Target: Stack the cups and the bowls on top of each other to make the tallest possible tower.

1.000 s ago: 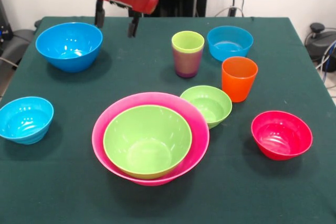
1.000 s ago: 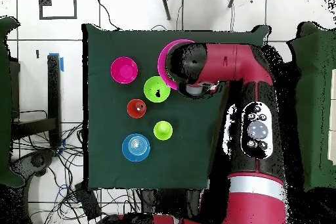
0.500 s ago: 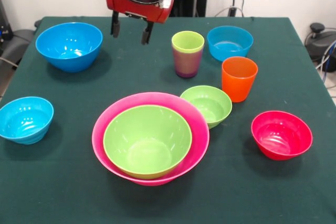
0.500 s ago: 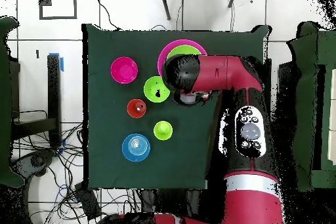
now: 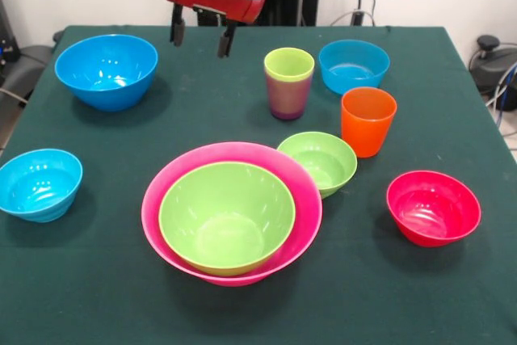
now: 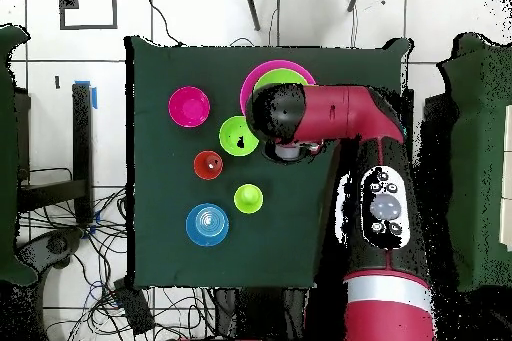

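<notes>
My gripper (image 5: 200, 38) hangs open and empty above the far side of the table, between the large blue bowl (image 5: 106, 70) and the lime green cup (image 5: 288, 66). That cup sits inside the purple cup (image 5: 287, 101). The tower is the huge pink bowl (image 5: 170, 185) with the large green bowl (image 5: 226, 216) nested in it, near the table's front. Beside it to the right are the small green bowl (image 5: 319, 161), the orange cup (image 5: 367, 121) and the red bowl (image 5: 432, 208). In the overhead view the arm (image 6: 335, 117) covers part of the pink bowl (image 6: 262, 70).
One small light-blue bowl (image 5: 39, 183) sits at the left edge and another (image 5: 353, 65) at the far right. The dark green cloth (image 5: 97, 280) covers the whole table. Cables and equipment lie beyond the table's sides.
The gripper has moved to the right in the front view, away from the large blue bowl, and lowered slightly. It stays open. No bowl or cup has moved.
</notes>
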Robot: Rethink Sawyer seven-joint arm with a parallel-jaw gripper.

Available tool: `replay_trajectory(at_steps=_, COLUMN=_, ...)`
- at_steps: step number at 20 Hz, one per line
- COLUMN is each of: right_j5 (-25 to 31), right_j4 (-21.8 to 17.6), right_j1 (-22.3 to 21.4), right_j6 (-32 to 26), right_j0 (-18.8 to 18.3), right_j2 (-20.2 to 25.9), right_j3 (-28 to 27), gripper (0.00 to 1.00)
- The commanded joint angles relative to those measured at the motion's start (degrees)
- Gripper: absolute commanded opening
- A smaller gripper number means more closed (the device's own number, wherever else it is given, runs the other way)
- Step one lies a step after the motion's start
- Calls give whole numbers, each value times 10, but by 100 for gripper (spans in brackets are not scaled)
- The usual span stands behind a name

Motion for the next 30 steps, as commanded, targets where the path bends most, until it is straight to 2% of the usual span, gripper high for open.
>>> replay_trajectory(at_steps=1, right_j5=58, right_j4=-17, right_j1=28, right_j6=-136, right_j0=-23, right_j2=66, right_j3=-26, gripper=100)
replay_trajectory(at_steps=4, right_j5=60, right_j4=-19, right_j1=48, right_j6=-141, right_j0=-26, right_j2=76, right_j3=-43, gripper=100)
replay_trajectory(at_steps=8, right_j5=91, right_j4=-25, right_j1=78, right_j6=-155, right_j0=-24, right_j2=90, right_j3=-89, gripper=100)
replay_trajectory(at_steps=11, right_j5=87, right_j4=-30, right_j1=91, right_j6=-172, right_j0=-26, right_j2=100, right_j3=-98, gripper=100)
replay_trajectory(at_steps=17, right_j5=75, right_j4=-37, right_j1=85, right_j6=-208, right_j0=-39, right_j2=119, right_j3=-78, gripper=100)
replay_trajectory(at_steps=21, right_j5=102, right_j4=-48, right_j1=85, right_j6=-239, right_j0=-39, right_j2=132, right_j3=-88, gripper=100)
replay_trajectory(at_steps=27, right_j5=152, right_j4=-54, right_j1=89, right_j6=-254, right_j0=-33, right_j2=141, right_j3=-115, gripper=100)
replay_trajectory(at_steps=30, right_j5=154, right_j4=-56, right_j1=90, right_j6=-281, right_j0=-36, right_j2=151, right_j3=-116, gripper=100)
